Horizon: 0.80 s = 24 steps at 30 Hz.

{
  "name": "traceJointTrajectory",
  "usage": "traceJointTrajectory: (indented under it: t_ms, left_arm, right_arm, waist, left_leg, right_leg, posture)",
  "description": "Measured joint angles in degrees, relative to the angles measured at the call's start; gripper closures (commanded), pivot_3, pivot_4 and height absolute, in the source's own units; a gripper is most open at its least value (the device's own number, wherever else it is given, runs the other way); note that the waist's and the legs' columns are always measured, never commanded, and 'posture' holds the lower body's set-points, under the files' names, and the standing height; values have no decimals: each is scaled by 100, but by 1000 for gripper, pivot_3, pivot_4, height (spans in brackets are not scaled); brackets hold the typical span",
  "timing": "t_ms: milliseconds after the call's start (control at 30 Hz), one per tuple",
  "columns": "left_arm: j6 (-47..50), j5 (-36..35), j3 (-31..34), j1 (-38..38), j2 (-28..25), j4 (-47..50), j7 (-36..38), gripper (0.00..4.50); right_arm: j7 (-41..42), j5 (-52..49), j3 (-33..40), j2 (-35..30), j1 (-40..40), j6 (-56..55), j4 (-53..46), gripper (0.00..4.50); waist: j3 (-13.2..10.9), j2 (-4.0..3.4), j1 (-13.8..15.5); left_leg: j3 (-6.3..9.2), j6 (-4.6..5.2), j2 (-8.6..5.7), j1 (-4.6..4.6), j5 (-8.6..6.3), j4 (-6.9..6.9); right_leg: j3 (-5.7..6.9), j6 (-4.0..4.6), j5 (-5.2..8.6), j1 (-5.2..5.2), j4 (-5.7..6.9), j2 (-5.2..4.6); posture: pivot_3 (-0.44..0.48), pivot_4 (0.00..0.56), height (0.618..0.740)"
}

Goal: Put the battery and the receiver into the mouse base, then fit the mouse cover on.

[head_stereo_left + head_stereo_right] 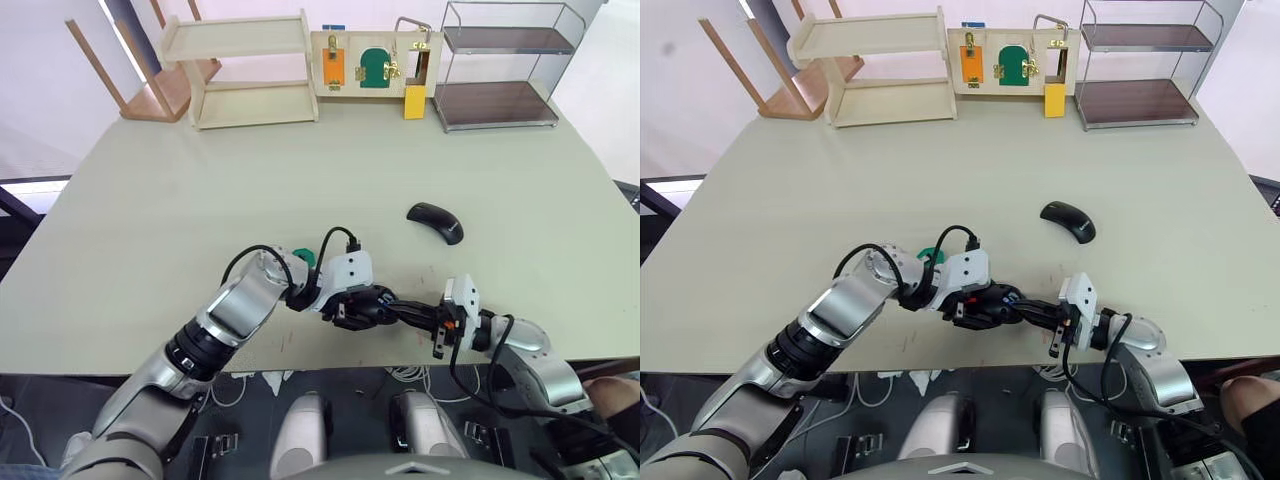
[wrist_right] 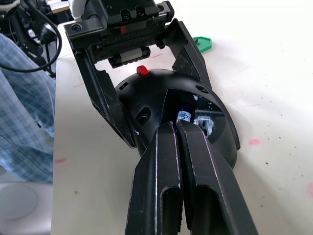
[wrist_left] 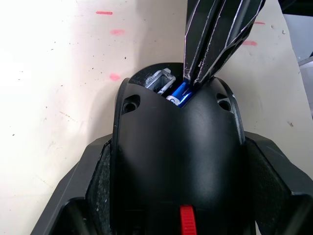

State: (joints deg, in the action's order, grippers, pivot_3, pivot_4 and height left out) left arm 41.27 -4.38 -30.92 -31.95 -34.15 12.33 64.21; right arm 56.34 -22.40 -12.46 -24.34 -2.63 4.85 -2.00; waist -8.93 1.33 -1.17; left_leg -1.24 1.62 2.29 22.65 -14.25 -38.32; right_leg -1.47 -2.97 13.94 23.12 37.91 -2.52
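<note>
Item: black oval plastic mouse base (image 2: 166, 105) with red scroll wheel, clamped between the spread fingers of the left pincer (image 1: 372, 307) at the surface's (image 1: 200, 190) near edge, evidently steadied so the right pincer (image 3: 195, 78), fingers pressed together, can push the small blue cylindrical battery (image 3: 180, 93) down into its hollow compartment, where the battery already lies. Beyond the mouse base: glossy black curved mouse cover (image 1: 436, 221), well apart and unobstructed; a small green piece (image 2: 202, 44) just behind the mouse base; pale wooden shelf (image 1: 250, 70) and dark wire rack (image 1: 500, 65) far beyond it.
</note>
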Motion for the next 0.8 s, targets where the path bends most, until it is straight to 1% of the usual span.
traceJointTrajectory:
  t_ms: [233,500,567,800]
  left_arm:
    - [-1,2,-4,0,-5,-14,-5,1581]
    - [-28,1,-12,-6,24,-17,-27,1581]
    - [-37,-6,-14,-9,25,-18,-23,1581]
    - [-39,-29,-11,-19,68,-33,-23,1581]
  right_arm:
    - [0,168,-44,-52,-10,-8,-42,4420]
    - [74,396,71,-296,-140,-401,21,4420]
    - [124,345,165,-360,-126,-354,33,4420]
    - [740,-243,462,-450,49,-325,3,4420]
  waist:
    - [11,8,-1]
    - [12,8,30]
    - [11,8,35]
    - [2,0,53]
  left_leg:
    - [0,0,6,-3,0,0]
    - [-2,0,6,0,0,0]
    - [-3,0,5,3,0,0]
    - [-3,0,3,14,0,0]
  right_leg:
    - [-2,5,-2,0,0,8]
    - [-5,6,-2,0,-5,7]
    - [-5,6,-2,1,-6,7]
    - [-6,5,-2,4,-10,5]
  posture:
    - [0,150,740]
    - [0,150,740]
    - [0,150,740]
    - [0,150,740]
